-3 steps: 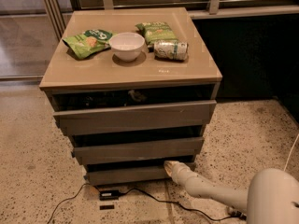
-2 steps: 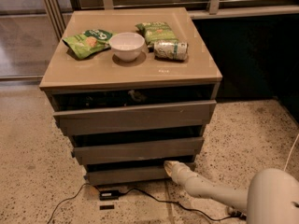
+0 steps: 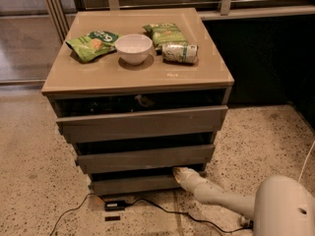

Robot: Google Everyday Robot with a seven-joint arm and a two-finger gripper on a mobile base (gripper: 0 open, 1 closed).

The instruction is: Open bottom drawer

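hand [image 3: 180,173] | against bottom drawer [image 3: 133,185] front | top edge, right end

It looked like an office break area: speckled floor [image 3: 266,136], glass partition [image 3: 24,33], snacks [image 3: 92,44] on the desk [image 3: 147,78] (gripper [image 3: 180,174] was at the bottom drawer [image 3: 133,185]).

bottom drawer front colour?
The bottom drawer is grey-brown, camera view; the gripper is at its top edge.

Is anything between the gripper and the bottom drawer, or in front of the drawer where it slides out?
Nothing visible separates them: the gripper is at the top edge of the bottom drawer, near its right end. In front, a black cable lies on the floor.
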